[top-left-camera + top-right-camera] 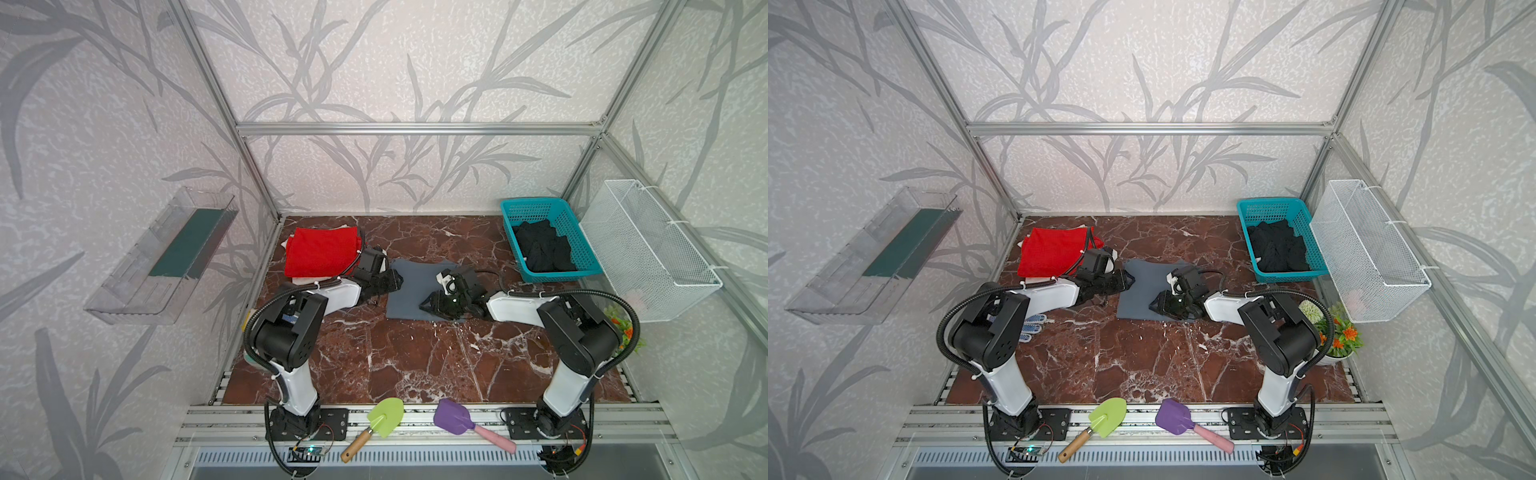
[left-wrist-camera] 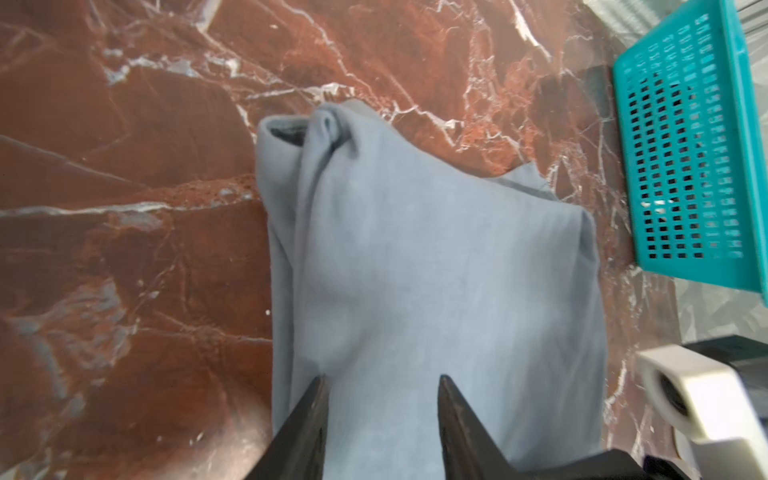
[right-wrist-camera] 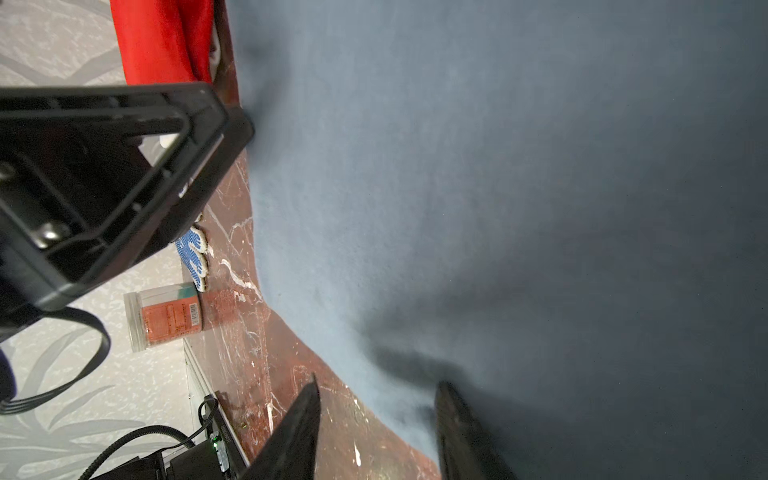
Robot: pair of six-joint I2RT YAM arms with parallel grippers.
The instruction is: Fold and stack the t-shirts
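With left gripper (image 2: 382, 377) at 9 o'clock and right gripper (image 3: 378, 379) at 5 o'clock both gaping, empty, every layer of the folded slate grey-blue cloth t-shirt (image 1: 411, 291) should be pinched

Robot lab cell: aluminium frame (image 1: 415, 129), leaf-print wall panels (image 1: 374, 62) (grey on white), marble-print tabletop (image 1: 415, 353).

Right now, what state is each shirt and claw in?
Slate grey-blue cloth t-shirt: folded, lying on brown marble table.
Bright red cloth t-shirt: folded, atop pale pile.
Black cloth t-shirt: crumpled in teal plastic basket.
Left gripper: open, over grey shirt.
Right gripper: open, at its edge.
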